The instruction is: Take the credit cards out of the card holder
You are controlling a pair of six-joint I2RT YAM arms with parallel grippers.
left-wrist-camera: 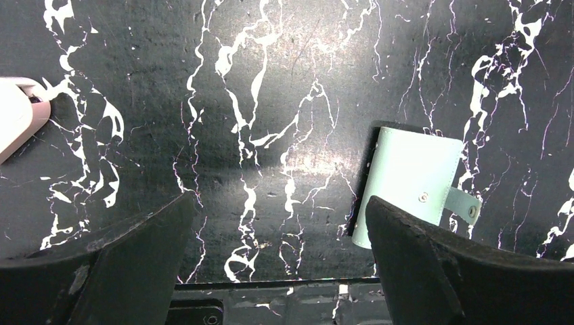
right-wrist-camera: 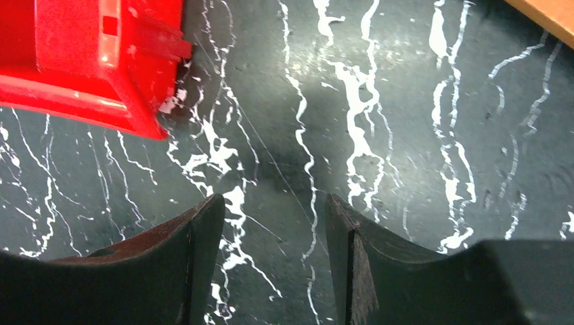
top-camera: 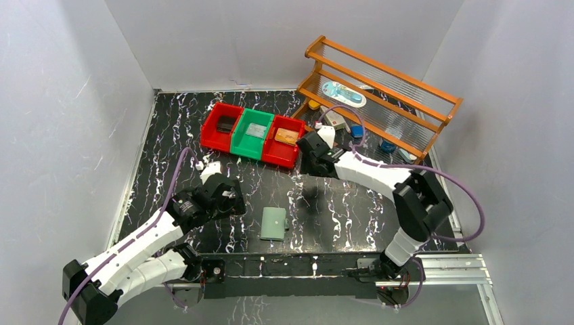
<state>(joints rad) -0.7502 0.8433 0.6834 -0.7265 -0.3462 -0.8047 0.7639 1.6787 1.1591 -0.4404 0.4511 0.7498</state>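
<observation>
Sage-green card holder (top-camera: 274,223) lies closed and flat on the black, white-veined surface (top-camera: 169,135), near the front edge and between the two arms. The left wrist view shows its strap tab projecting past one edge of the cover. Three bins stand in a touching row farther back: a left red bin (top-camera: 208,139), a green bin (top-camera: 245,150) and a right red bin (top-camera: 279,161). Each holds one credit card: a dark card (top-camera: 225,123) in the left red bin, a silvery grey card (top-camera: 256,131) in the green bin and a tan-gold card (top-camera: 287,135) in the right red bin. Left gripper (left-wrist-camera: 277,203) hangs above bare surface, jaws spread wide and empty, with the card holder just beside one finger in the wrist view. Right gripper (right-wrist-camera: 274,203) hangs over bare surface near a corner of the right red bin, jaws partly apart with nothing between them. A wooden rack (top-camera: 382,70) stands at the far right corner.
</observation>
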